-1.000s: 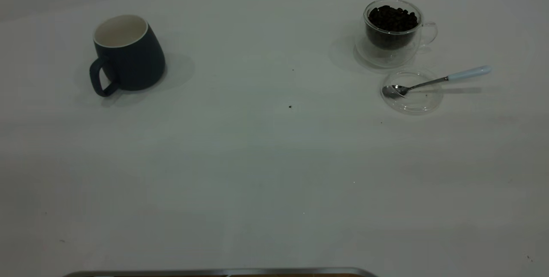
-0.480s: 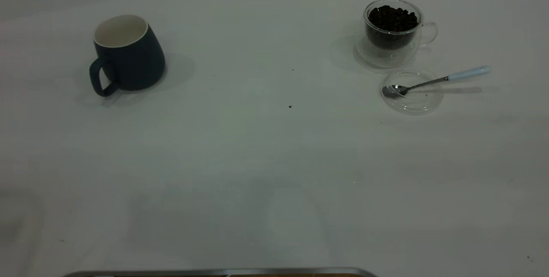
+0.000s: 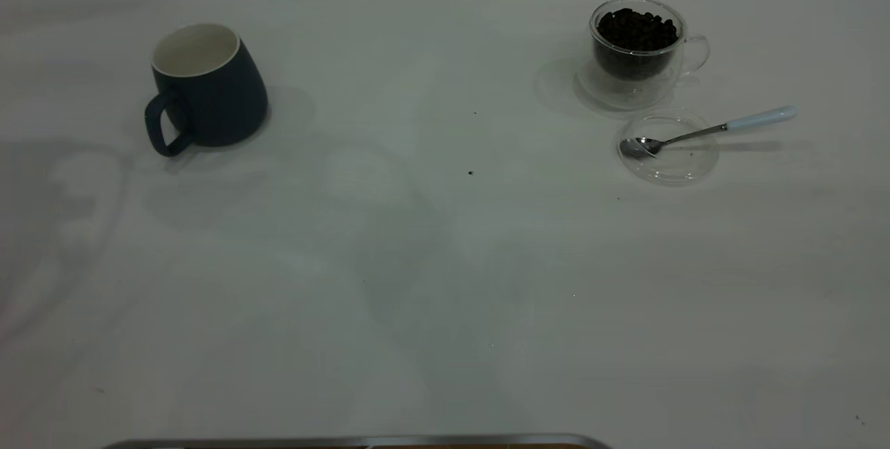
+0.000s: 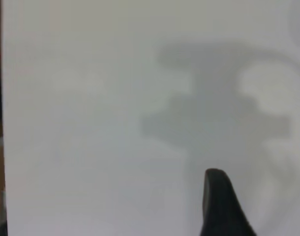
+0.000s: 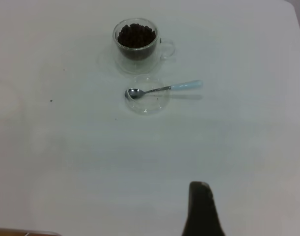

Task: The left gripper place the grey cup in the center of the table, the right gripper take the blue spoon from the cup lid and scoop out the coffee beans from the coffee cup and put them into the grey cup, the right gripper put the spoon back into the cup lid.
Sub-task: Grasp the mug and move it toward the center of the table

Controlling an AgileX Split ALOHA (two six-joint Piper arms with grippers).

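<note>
The grey cup (image 3: 208, 87), dark with a white inside, stands upright at the table's far left, handle toward the front left. The glass coffee cup (image 3: 636, 46) full of coffee beans stands at the far right. In front of it lies the clear cup lid (image 3: 669, 150), with the bowl of the blue-handled spoon (image 3: 709, 131) resting in it. The right wrist view shows the coffee cup (image 5: 136, 42), the lid (image 5: 147, 101) and the spoon (image 5: 164, 89) well ahead of my right gripper (image 5: 201, 211). My left gripper (image 4: 219, 206) hangs over bare table. Neither gripper shows in the exterior view.
The white table (image 3: 445, 282) carries a few dark specks (image 3: 471, 173) near its middle. A metal edge (image 3: 348, 441) runs along the front. Arm shadows lie over the left and middle of the table. The table's side edge (image 4: 1, 123) shows in the left wrist view.
Arm shadows have spread up over the left and middle of the table. The cup, coffee cup, lid and spoon have not moved.
</note>
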